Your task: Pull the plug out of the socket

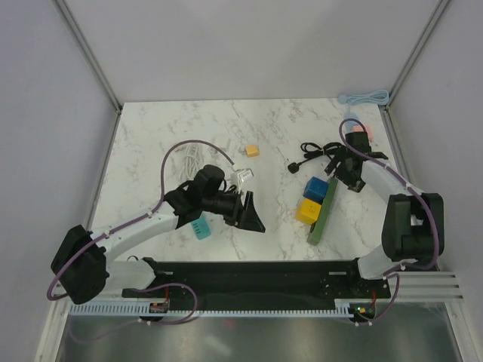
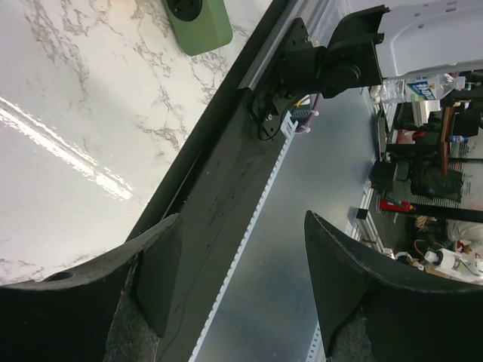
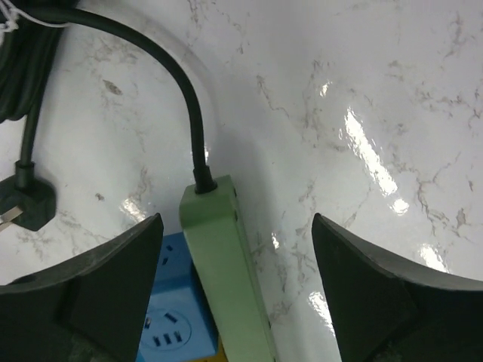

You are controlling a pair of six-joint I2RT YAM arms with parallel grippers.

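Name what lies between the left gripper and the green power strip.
Top view: bare marble table, then the yellow block right against the green power strip.

Table [image 1: 151, 143]: white marble pattern, grey veining. Strip [image 3: 226, 279]: pale green. Cord [image 3: 189, 98] and plug [image 3: 34, 202]: black. Blue cube [image 1: 316, 187] and yellow cube [image 1: 308, 210] by the strip. Small block [image 1: 252, 151]: orange-yellow. Teal block [image 1: 201, 228]. Coiled cable [image 1: 364, 97]: light blue. Arm cable [image 1: 170, 162]: purple.
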